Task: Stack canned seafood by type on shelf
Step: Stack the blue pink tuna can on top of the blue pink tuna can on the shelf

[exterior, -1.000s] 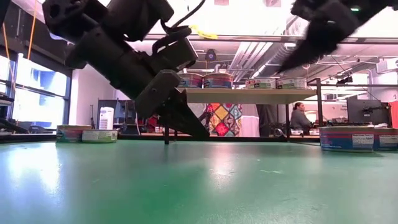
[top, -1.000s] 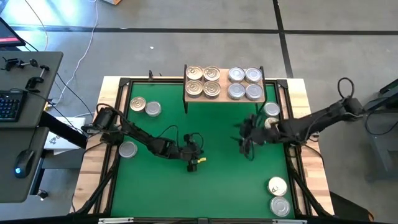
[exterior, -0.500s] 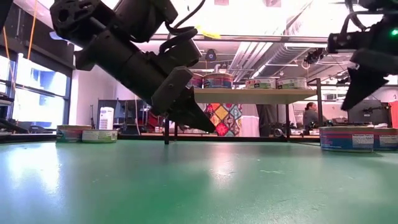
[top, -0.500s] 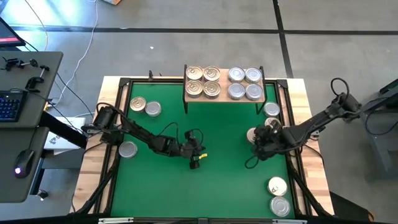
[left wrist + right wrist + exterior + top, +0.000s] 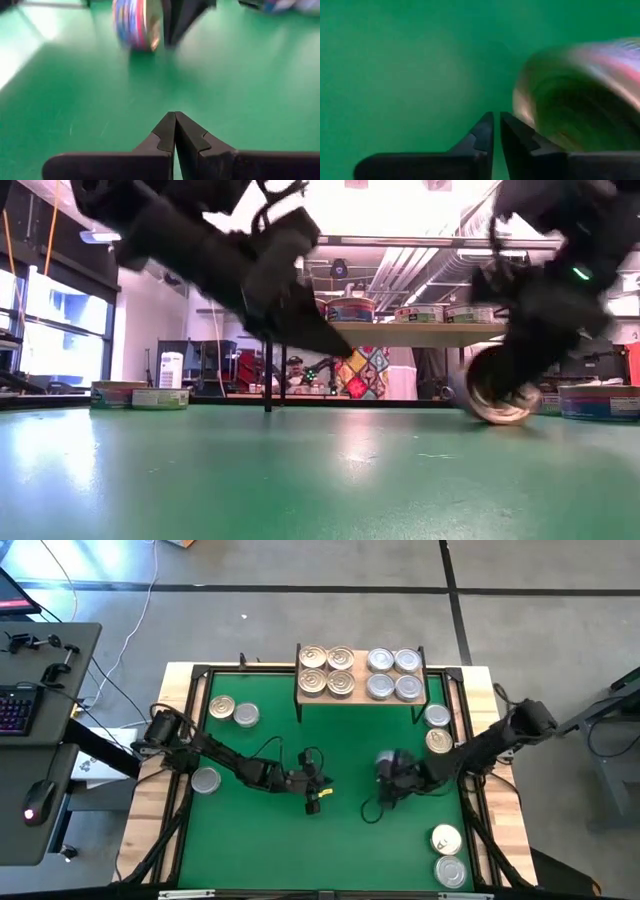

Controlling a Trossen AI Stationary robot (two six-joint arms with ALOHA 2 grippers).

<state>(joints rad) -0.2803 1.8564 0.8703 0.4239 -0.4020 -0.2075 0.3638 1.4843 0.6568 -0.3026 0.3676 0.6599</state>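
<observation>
Eight tins sit on the shelf point(image 5: 360, 673) already: four gold-lid tins point(image 5: 326, 671) in a square on its left half and four silver-lid tins point(image 5: 393, 674) in a square on its right half, all lying flat.

The one to look at is the tipped tin point(image 5: 495, 387). It's up on its edge on the green mat point(image 5: 300, 850), out in front of the shelf's right half. The right gripper point(image 5: 496, 117) is right beside it, low over the mat. Its jaws are pinched almost together with nothing between them, so the tin is next to the fingers and not in them. I can't tell if it's actually touching them.

The left gripper point(image 5: 175, 116) is out in front of the shelf's left half, hanging just above the mat with its jaws fully closed and empty, pointing towards the tipped tin.

The rest, all flat on the mat:
- a gold and silver pair point(image 5: 233, 712) just off the shelf's left end
- a lone silver tin point(image 5: 206, 780) further out in front of that pair
- a silver-then-gold pair point(image 5: 437, 728) just off the shelf's right front corner
- a far pair point(image 5: 448, 854), gold then silver, well away from the shelf at the mat's opposite corner on the right
</observation>
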